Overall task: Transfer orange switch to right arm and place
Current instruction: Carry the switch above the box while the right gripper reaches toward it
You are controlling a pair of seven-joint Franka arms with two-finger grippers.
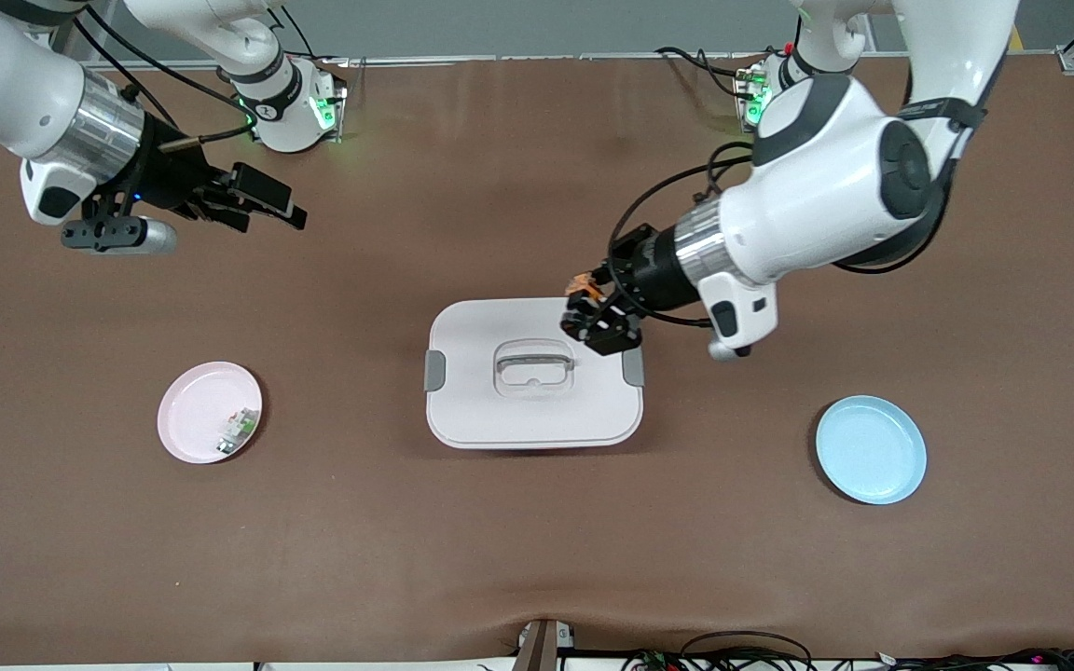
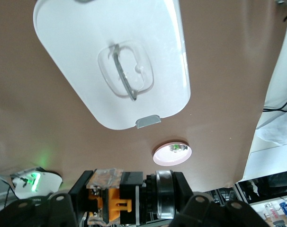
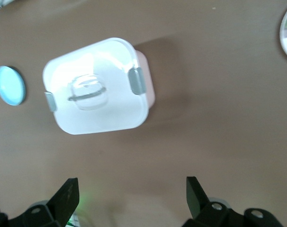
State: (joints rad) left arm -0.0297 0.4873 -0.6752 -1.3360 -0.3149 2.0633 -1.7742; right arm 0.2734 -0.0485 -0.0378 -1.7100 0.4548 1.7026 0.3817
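Nearest to the front camera sits the pale blue round plate, bare, toward the left arm's end of the brown desk, and a touch farther back the white rounded-square storage box with grey side clips and a clear handle holds the middle. Over the box's farther corner hangs the left pincer, held well apart around the orange switch, that fairly large part with clear, black and metal sections and orange in its middle; in the left wrist view you can see the orange tabs clamped between the black pads. It's carried high and turned sideways toward the other arm, which I'd read as offering the free end for a handover, not a set-down. Over at the right arm's end, the right pincer is up in the air with its fingers spread wide and nothing between them, pointed in toward the centre: waiting, ready to receive, I'd say. The two are well apart for now, so the pass hasn't begun. Below the right arm lies the pale pink round plate with a small white-and-green component on it near its rim; that looks the likely drop spot, being on the receiving arm's end of the desk.
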